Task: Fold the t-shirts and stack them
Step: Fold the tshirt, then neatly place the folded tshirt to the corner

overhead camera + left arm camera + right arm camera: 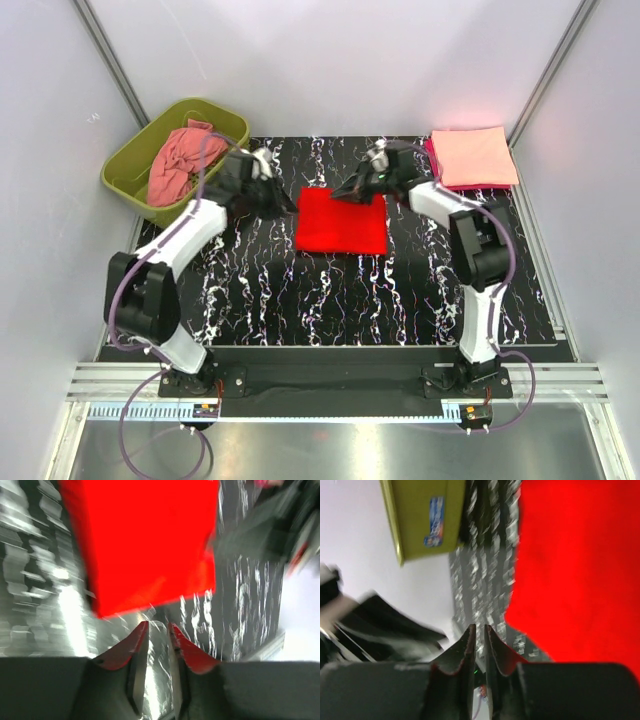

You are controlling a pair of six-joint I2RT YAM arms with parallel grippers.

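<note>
Left fingers (pixel 131 650): narrow gap, nothing between them; poised just off the red t-shirt's (pixel 341 221) upper-left corner in the top view.
Right fingers (pixel 465 652): parted to a thin slit, empty; at the shirt's upper-right corner.
Red t-shirt: flat folded rectangle, centre of the counter (pixel 300 290); the arms flank it, likely so both far corners can be handled at once.
Stack: peach t-shirt (pixel 473 156) on magenta t-shirt (pixel 430 150), upper right; presumably the red one's destination.
Olive tub (pixel 125 180): upper left, salmon-pink t-shirt (pixel 178 163) bundled inside, not yet folded.

2 black-and-white segmented arms (pixel 195 225), purple cables (pixel 122 440), dark tapered fingers (pixel 127 652) with red-tinged inner faces
</note>
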